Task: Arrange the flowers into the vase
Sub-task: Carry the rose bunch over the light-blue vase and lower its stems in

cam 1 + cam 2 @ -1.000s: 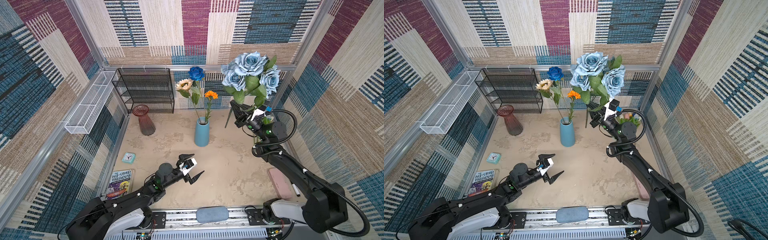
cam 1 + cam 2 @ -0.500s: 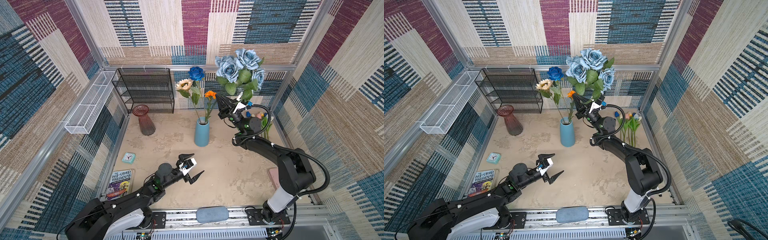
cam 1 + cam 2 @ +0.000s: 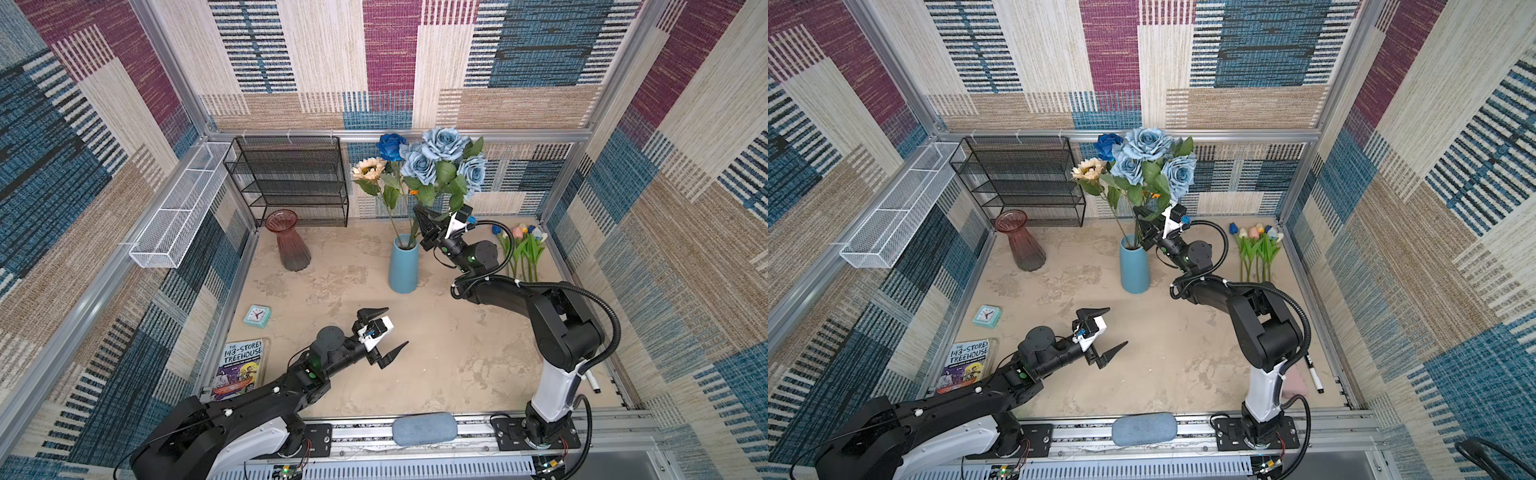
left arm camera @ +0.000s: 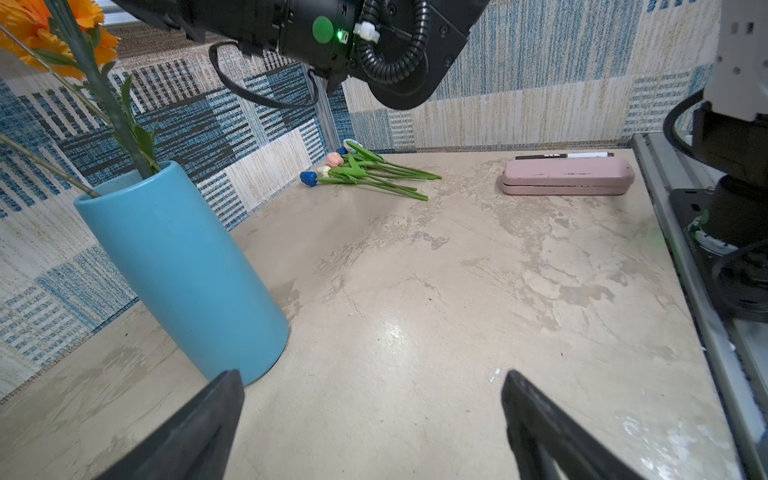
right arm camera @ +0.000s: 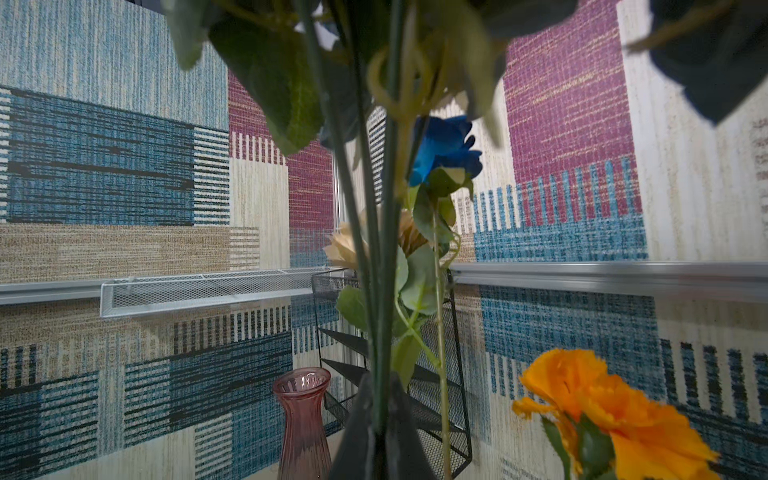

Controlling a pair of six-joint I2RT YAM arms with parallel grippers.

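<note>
dusty-blue roses (image 3: 442, 162), pinched by their stems in the clamped right gripper (image 3: 420, 212) near the blue vase (image 3: 403, 270) mouth, could snag the sunflower (image 3: 368, 168) already standing there and tip the vase, while the left gripper (image 3: 398, 325) gapes empty.

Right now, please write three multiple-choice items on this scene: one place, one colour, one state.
1. Where do the tulips lie? A on the table; B on the black shelf; C in the wire basket.
2. The vase that holds flowers is: A pink; B blue; C white.
3. The right gripper is: A open; B shut on the dusty-blue roses; C shut on a tulip.
Key: 1 A, they lie flat in both top views; 2 B, stems stand in it; 3 B, its jaws pinch their stems.
</note>
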